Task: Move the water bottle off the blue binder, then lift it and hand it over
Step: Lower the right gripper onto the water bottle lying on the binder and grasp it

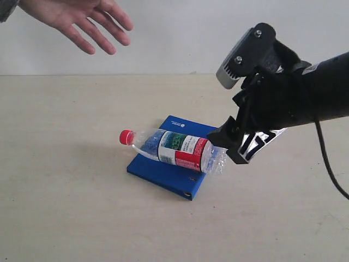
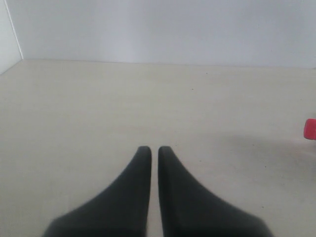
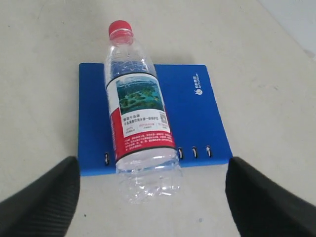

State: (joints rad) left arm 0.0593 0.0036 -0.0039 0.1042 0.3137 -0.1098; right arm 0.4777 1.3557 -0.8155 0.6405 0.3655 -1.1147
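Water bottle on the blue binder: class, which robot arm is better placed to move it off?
Right. The right gripper is open, close to the base of the water bottle on the blue binder. The left gripper is shut, seeing only the red cap at its view's edge.

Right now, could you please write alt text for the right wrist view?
A clear crinkled plastic water bottle with a red cap lies on its side across a flat bright-blue binder on a beige table, its base overhanging the binder's holed edge. The right gripper, its black fingers wide apart, flanks the base without touching it.
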